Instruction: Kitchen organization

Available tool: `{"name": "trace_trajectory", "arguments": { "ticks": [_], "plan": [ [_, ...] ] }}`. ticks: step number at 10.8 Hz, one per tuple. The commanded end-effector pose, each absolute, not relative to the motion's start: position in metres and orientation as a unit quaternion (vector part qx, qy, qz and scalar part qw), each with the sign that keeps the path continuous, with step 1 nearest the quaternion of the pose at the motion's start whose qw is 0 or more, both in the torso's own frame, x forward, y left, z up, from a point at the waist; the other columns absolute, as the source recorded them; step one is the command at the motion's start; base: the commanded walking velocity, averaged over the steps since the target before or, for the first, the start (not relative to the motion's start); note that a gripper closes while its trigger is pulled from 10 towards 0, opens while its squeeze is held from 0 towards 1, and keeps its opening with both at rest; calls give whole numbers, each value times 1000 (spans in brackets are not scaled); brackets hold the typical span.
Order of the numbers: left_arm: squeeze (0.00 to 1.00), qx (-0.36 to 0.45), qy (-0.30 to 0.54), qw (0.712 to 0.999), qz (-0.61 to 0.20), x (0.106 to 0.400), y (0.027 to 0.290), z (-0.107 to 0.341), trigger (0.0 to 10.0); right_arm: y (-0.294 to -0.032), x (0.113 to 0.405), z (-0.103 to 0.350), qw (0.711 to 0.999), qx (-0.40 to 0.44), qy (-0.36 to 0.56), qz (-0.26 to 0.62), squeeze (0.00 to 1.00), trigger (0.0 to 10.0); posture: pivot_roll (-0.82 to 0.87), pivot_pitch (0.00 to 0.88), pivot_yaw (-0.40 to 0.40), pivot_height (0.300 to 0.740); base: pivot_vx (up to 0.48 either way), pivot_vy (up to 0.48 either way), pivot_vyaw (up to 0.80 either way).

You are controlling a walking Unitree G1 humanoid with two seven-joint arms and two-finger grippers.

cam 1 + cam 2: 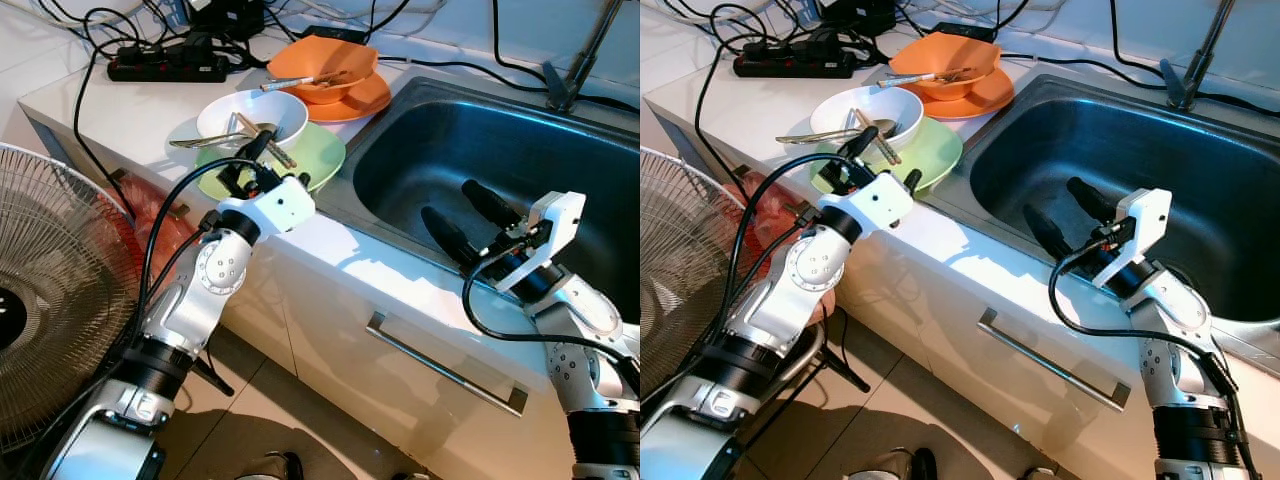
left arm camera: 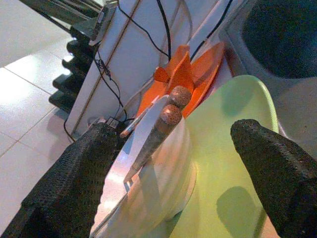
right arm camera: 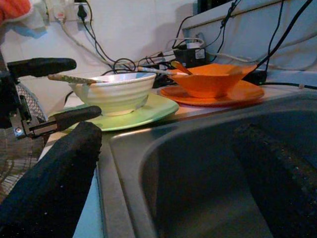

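nothing is moved yet: white bowl [image 1: 252, 117] on green plate [image 1: 305, 162] and orange bowl [image 1: 322, 68] sit on the counter [image 1: 130, 110]. left gripper [image 1: 248, 168] gapes wide at the white bowl; right gripper [image 1: 468, 220] hangs open, empty, over the sink [image 1: 560, 150].

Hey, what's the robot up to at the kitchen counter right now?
It is working on the dirty dishes beside the sink. The left tool is open, reaching around the white bowl that holds cutlery and sits on the green plate. The right tool hangs open over the basin. An orange bowl on an orange plate waits behind.
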State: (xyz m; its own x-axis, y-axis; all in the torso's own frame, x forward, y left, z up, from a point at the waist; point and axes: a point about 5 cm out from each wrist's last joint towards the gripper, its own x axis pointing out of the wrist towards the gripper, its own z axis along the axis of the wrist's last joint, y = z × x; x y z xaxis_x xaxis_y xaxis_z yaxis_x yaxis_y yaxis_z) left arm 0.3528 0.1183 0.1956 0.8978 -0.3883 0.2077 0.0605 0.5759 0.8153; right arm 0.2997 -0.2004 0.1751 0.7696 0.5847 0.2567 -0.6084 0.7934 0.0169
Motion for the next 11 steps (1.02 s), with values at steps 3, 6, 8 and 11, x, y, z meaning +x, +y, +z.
{"name": "trace_trajectory", "arguments": {
  "ticks": [3, 6, 8, 11],
  "plan": [
    [0, 456, -185, 860, -133, 357, 119, 197, 10000, -199, 298, 174, 938, 54, -126, 318, 0, 10000, 26, 111, 90, 740, 0, 0, 0],
    [0, 464, -184, 856, -134, 361, 117, 197, 10000, -197, 297, 174, 937, 56, -126, 320, 0, 10000, 23, 113, 93, 740, 0, 0, 0],
    [0, 483, -189, 845, -131, 364, 114, 199, 10000, -196, 297, 173, 937, 58, -127, 321, 0, 10000, 21, 110, 94, 740, 0, 0, 0],
    [0, 488, -198, 841, -125, 368, 112, 203, 4471, -194, 297, 172, 936, 59, -125, 323, 0, 10000, 17, 102, 98, 740, 0, 0, 0]
  ]
}}
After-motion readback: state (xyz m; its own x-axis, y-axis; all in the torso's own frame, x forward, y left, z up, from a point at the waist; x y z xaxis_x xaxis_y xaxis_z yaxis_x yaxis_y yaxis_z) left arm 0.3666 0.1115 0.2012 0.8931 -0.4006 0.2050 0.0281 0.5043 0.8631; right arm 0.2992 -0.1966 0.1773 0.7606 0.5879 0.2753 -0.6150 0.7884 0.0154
